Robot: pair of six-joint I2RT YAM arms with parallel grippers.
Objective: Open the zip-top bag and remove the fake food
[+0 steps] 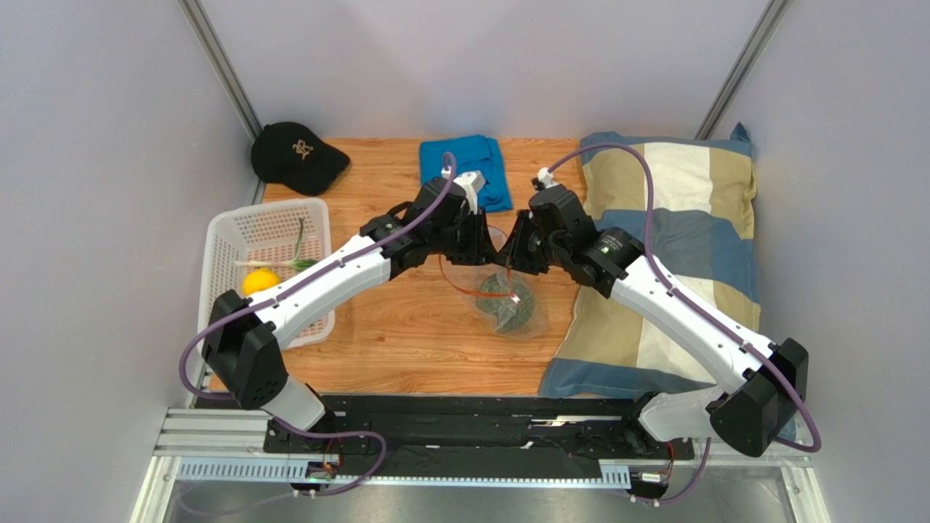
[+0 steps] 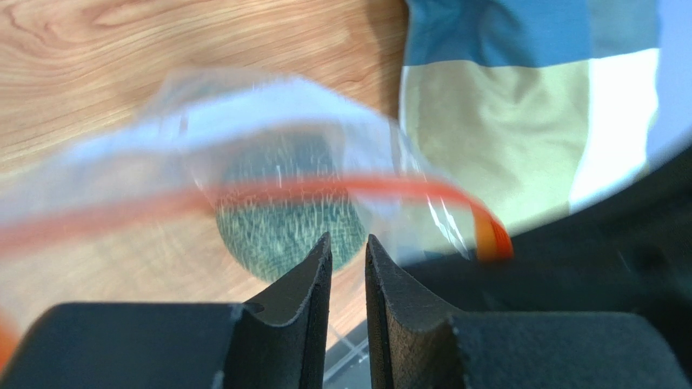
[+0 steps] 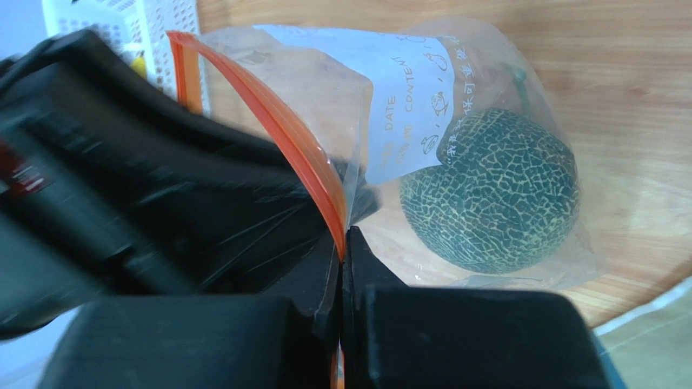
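The zip-top bag (image 1: 504, 311) lies mid-table, its orange-red zip strip (image 3: 276, 113) lifted. A grey-green netted ball (image 3: 491, 194) with a short green stem sits inside it and also shows in the left wrist view (image 2: 276, 227). My right gripper (image 3: 342, 235) is shut on the strip, above the bag in the top view (image 1: 513, 267). My left gripper (image 2: 348, 241) is beside it (image 1: 480, 259), jaws a narrow gap apart with nothing between them; the blurred strip (image 2: 325, 190) passes just beyond its tips. A yellow fruit (image 1: 259, 281) lies in the basket. The red fruit is out of view.
A white basket (image 1: 218, 272) at the left also holds a green-stemmed piece (image 1: 297, 253). A black cap (image 1: 297, 156) and a blue cloth (image 1: 467, 166) lie at the back. A checked pillow (image 1: 666, 251) covers the right side, close to the bag.
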